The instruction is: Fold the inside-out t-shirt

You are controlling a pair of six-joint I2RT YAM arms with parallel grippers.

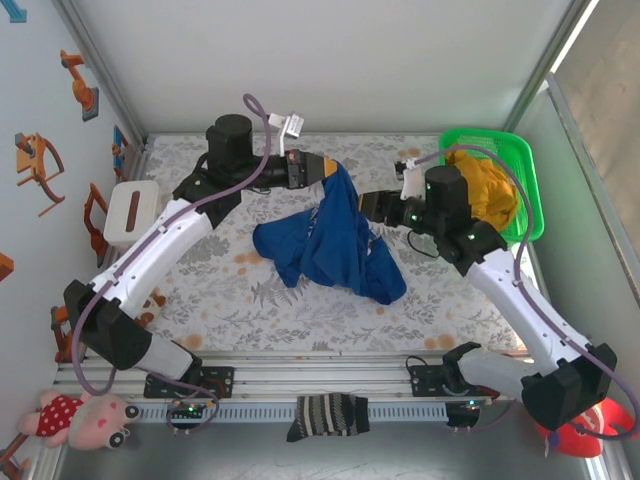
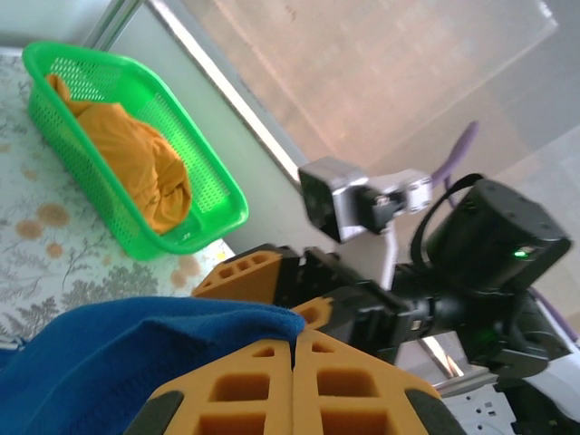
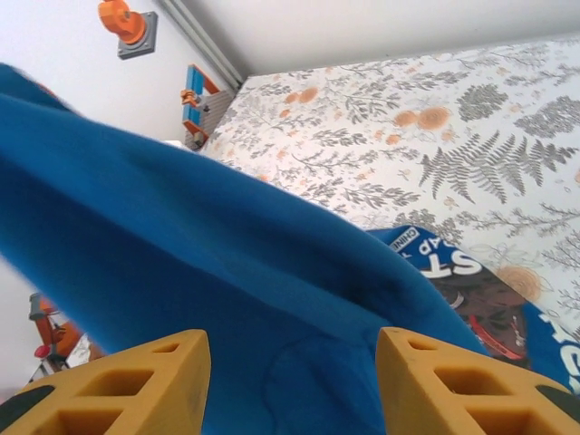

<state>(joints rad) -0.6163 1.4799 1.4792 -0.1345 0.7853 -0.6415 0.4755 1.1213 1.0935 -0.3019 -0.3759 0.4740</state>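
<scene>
The blue t-shirt (image 1: 330, 245) sits bunched in the middle of the table (image 1: 200, 290), with one part hoisted at the far side by the left gripper (image 1: 325, 168), fingers pressed together on a thin pinch of cloth. The right gripper (image 1: 365, 207), just right of it, is spread wide with fabric across the gap and nothing clamped. So one tug and that pinch could slip, dropping everything into a heap.

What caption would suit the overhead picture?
Left gripper holds up a blue t-shirt by one edge; right gripper open beside it.
</scene>
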